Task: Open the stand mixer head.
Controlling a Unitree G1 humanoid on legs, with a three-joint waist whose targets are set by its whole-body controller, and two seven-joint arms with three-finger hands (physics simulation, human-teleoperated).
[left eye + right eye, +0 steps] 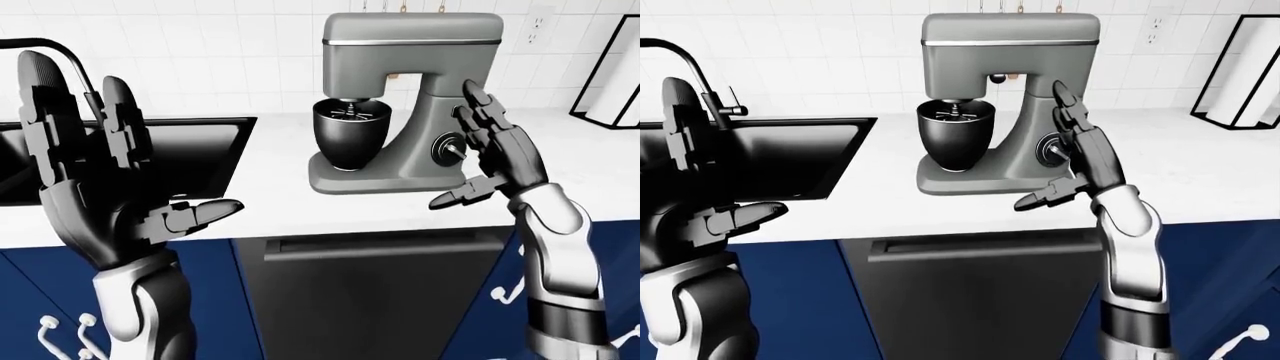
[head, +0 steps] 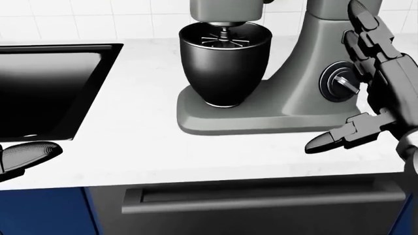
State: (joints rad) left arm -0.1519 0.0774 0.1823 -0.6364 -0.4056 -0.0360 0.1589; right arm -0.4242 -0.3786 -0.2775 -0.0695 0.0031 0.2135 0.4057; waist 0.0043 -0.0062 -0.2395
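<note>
A grey stand mixer stands on the white counter, its head down over a black bowl with the beater inside. A round dial sits on the mixer's column. My right hand is open beside that column, fingers upright near the dial, thumb sticking out to the left over the counter edge. My left hand is open and raised at the left of the left-eye view, away from the mixer, holding nothing.
A black sink with a dark faucet lies left of the mixer. A grey dishwasher front with a bar handle sits under the counter between blue cabinets. A paper towel holder stands at the far right.
</note>
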